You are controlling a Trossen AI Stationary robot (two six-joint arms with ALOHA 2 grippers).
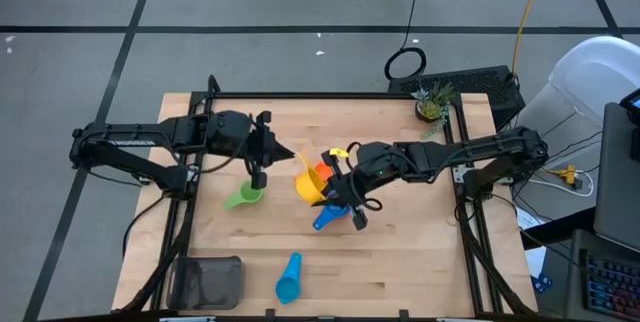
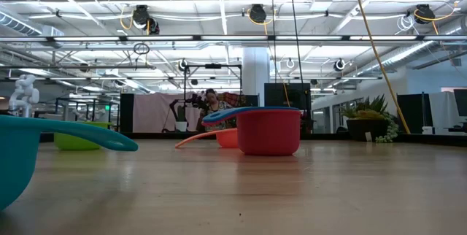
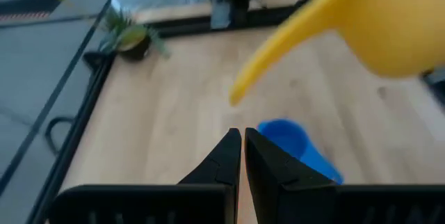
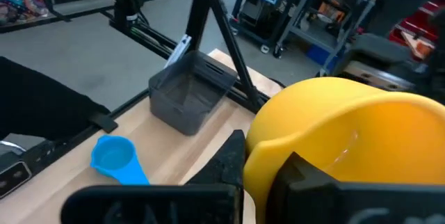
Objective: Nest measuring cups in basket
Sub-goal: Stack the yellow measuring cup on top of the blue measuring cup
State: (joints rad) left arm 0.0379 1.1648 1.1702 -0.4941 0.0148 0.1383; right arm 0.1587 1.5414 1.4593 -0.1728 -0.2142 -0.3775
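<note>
Right gripper (image 1: 322, 190), mid-desk, grasps one yellow round plastic measuring cup (image 4: 348, 140) by its rim. Left gripper (image 3: 242, 147) beside it is pinched closed, empty. Five cups are countable overhead; the orange (image 1: 320, 170) and dark blue (image 1: 328, 218) ones are half hidden. One grey translucent basket (image 1: 210, 282) sits empty at the near-left corner.

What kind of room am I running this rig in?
Likely a robotics lab or workshop hall: exposed ceiling beams and ducts, equipment racks across the floor, and a framed wooden table on grey carpet.
</note>
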